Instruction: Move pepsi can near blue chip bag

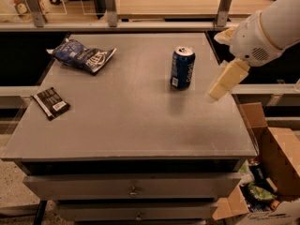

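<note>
The pepsi can, dark blue with a silver top, stands upright on the grey table, right of the middle. The blue chip bag lies wrinkled at the far left of the table, well apart from the can. My gripper comes in from the right on a white arm and hangs just right of the can, a little above the table. It is open and empty. One cream finger points down-left toward the can without touching it.
A small flat black packet with a white label lies near the table's left edge. An open cardboard box with items stands on the floor at the right. A railing with posts runs behind the table. Drawers sit below the tabletop.
</note>
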